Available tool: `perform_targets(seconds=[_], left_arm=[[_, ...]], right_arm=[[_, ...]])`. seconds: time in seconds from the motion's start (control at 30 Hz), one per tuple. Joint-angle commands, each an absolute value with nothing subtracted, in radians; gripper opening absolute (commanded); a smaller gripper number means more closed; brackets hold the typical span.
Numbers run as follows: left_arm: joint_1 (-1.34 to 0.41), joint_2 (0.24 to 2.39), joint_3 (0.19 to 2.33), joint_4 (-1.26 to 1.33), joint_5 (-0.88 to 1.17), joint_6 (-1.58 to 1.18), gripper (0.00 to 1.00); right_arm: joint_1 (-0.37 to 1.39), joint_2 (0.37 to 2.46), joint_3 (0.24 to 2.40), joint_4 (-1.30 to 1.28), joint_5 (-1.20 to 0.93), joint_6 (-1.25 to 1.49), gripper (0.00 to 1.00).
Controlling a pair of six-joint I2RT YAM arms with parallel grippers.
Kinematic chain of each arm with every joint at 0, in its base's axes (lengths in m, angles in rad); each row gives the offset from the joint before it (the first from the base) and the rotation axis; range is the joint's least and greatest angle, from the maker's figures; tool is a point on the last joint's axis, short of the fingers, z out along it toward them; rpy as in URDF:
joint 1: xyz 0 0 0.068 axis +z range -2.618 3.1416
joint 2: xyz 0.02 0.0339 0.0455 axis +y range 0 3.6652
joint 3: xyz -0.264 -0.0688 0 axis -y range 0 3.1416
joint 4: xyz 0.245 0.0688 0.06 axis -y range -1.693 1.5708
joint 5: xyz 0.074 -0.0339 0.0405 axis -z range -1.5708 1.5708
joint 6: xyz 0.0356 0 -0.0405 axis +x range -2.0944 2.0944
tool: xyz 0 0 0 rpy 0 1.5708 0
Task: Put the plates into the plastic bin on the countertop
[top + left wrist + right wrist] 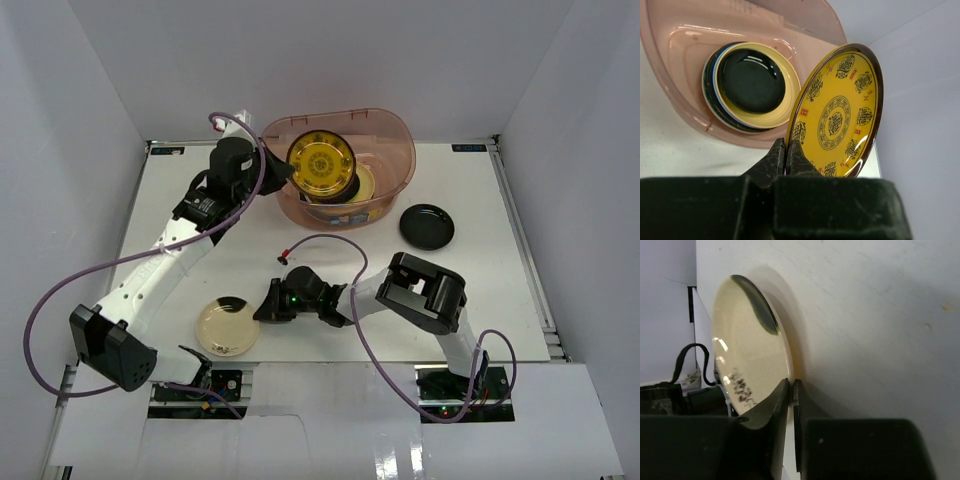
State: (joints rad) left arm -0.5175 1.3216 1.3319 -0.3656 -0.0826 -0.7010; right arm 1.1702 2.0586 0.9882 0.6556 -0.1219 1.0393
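Note:
My left gripper (283, 172) (786, 150) is shut on the rim of the amber-gold plate (320, 166) (837, 112) and holds it on edge above the plastic bin (395, 170) (685, 112). A stack of plates (350, 190) (752, 82) lies in the bin, with a cream rim and a dark centre on top. The peach plate (227, 325) (747, 355) lies on the countertop (480, 290) at the front left. My right gripper (263, 312) (791, 387) is shut on its right rim, low at the surface. The black plate (427, 227) lies right of the bin.
The left arm stretches from the front left corner up to the bin. The right arm's elbow (428, 290) sits just in front of the black plate. White walls stand on the left, right and back.

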Motion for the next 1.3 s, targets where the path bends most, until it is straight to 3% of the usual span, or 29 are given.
perform_targets(seconds=[0.0,0.17,0.33,0.43,0.53,0.73,0.9,1.1,1.27], left_arm=[[-0.506,1.376,1.422,-0.339,-0.041,-0.671,0.0],[-0.503,1.52,1.529,-0.35,-0.064,-0.649,0.0],[-0.499,1.689,1.655,-0.365,-0.08,-0.618,0.0],[-0.494,1.811,1.742,-0.385,-0.081,-0.606,0.0],[-0.491,1.919,1.819,-0.412,-0.1,-0.592,0.0],[-0.48,2.029,1.875,-0.431,-0.116,-0.591,0.01],[-0.456,2.091,1.91,-0.446,-0.095,-0.566,0.42],[-0.437,2.025,1.89,-0.433,-0.032,-0.571,0.78],[-0.426,1.791,1.722,-0.362,-0.081,-0.546,0.89]], right_arm=[[1.177,2.016,0.898,0.744,-0.08,1.095,0.08],[1.16,1.709,0.606,0.891,-0.055,1.039,0.08],[1.05,1.265,0.361,0.654,-0.072,0.924,0.08],[0.893,0.885,0.382,0.389,-0.052,0.838,0.08],[0.768,0.719,0.471,0.129,-0.006,0.73,0.08],[0.502,0.715,0.695,0.002,0.009,0.632,0.08],[0.367,0.895,0.853,0.061,-0.038,0.627,0.08],[0.284,1.2,1.043,0.143,-0.121,0.649,0.08],[0.284,1.408,1.198,0.109,-0.114,0.577,0.08]])
